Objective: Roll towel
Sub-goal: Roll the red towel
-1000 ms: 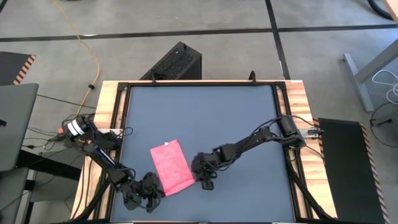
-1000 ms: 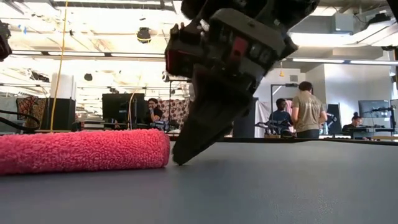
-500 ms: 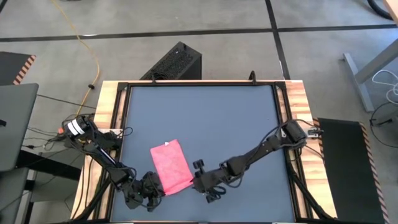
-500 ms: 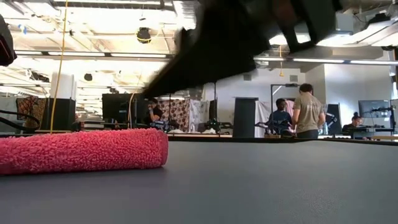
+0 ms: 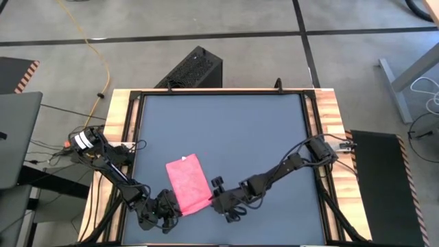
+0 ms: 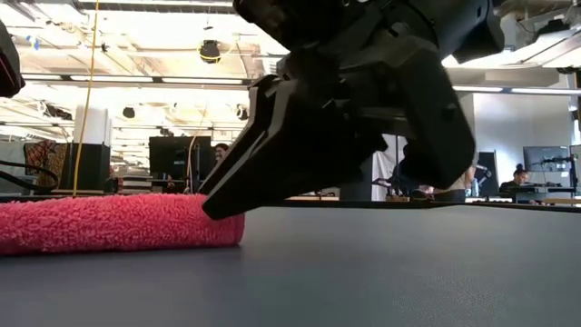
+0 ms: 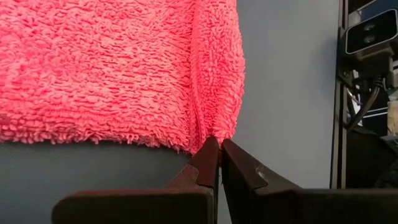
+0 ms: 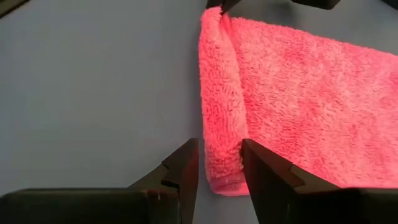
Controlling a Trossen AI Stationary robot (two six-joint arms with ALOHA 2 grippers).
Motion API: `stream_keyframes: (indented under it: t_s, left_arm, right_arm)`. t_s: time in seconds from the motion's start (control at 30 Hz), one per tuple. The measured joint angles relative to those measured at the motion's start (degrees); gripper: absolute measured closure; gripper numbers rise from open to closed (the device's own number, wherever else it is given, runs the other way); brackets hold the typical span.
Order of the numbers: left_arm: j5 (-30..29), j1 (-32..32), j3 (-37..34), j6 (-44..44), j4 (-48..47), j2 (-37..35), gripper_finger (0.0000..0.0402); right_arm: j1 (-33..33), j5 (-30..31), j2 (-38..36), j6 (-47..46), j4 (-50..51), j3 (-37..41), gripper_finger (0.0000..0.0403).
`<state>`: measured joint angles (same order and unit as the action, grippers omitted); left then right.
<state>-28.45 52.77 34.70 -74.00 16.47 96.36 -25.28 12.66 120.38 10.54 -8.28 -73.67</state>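
Observation:
The pink-red towel (image 5: 188, 183) lies flat on the dark table top (image 5: 233, 130), near the near edge, with a narrow fold along its near edge (image 8: 219, 106). My left gripper (image 7: 219, 142) is shut at the left end of that fold; it shows in the high view (image 5: 171, 208) too. My right gripper (image 8: 217, 149) is open at the fold's right end (image 8: 225, 182), one finger on either side of it. It also shows in the high view (image 5: 218, 195) and fills the low view (image 6: 272, 173). My left gripper pinches the left end of the towel's folded near edge (image 7: 214, 132) between its two fingertips. The fingers come slanting down from the table's left and lie along the fold. The towel stays flat on the table. My right gripper: I cannot tell whether its fingers touch the fold.
The far half of the table top is bare. A black box (image 5: 193, 68) stands on the floor beyond the far edge, and a laptop (image 5: 15, 137) sits left of the table. People (image 6: 449, 159) stand in the room behind.
My right gripper has gone from just right of the towel toward the near edge and the towel's near right corner. It has tipped from pointing down to slanting low toward the towel's end. The towel has stayed in place.

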Motion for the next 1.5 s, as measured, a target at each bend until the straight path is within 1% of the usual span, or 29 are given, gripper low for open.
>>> stream_keyframes:
  t_s: [0.37,0.43,0.6,0.7,0.77,0.83,0.93,1.03,1.1,1.27,1.4,1.5]
  left_arm:
    - [0.37,0.00,0.00,0.42,0.00,-0.01,0.0401]
    - [0.38,0.00,0.00,0.44,-0.01,-0.02,0.0401]
    - [0.52,0.00,0.02,0.70,-0.02,-0.04,0.0401]
    - [0.70,0.00,0.02,0.82,0.00,-0.04,0.0401]
    - [0.95,0.00,0.02,0.90,0.01,-0.04,0.0401]
    - [1.08,0.00,0.02,0.90,0.00,-0.04,0.0401]
    - [1.13,0.00,0.02,1.33,0.00,-0.04,0.0401]
    - [1.15,-0.01,0.02,1.52,-0.08,-0.13,0.0401]
    - [1.03,-0.02,0.02,1.77,-0.94,-0.79,0.0401]
    - [0.27,0.03,0.02,2.12,-6.14,-5.27,0.0401]
    - [-2.46,0.73,0.02,3.86,-10.90,-10.61,0.0401]
    - [-2.71,1.54,0.02,5.47,-13.61,-13.83,0.0401]
  right_arm:
    - [2.02,-0.83,0.00,0.05,1.93,-0.04,0.0254]
    - [2.21,-2.66,0.00,-0.01,2.08,-0.04,0.0259]
    - [2.86,-5.19,1.88,-1.98,1.58,-0.15,0.0292]
    - [3.41,-5.73,2.45,-4.93,1.42,-0.26,0.0326]
    - [4.08,-7.67,2.45,-7.87,1.55,-0.26,0.0354]
    - [5.00,-11.46,2.13,-11.88,2.00,-0.26,0.0380]
    - [6.90,-18.18,2.01,-20.20,2.80,-0.26,0.0383]
    - [8.86,-25.04,2.01,-27.81,4.29,-0.26,0.0374]
    - [9.62,-27.94,2.00,-30.76,5.38,-0.28,0.0372]
    - [11.02,-32.86,1.99,-36.56,5.78,-0.22,0.0379]
    - [11.63,-33.79,2.01,-39.25,6.10,-0.20,0.0376]
    - [11.63,-33.85,2.01,-39.46,6.47,-0.13,0.0375]
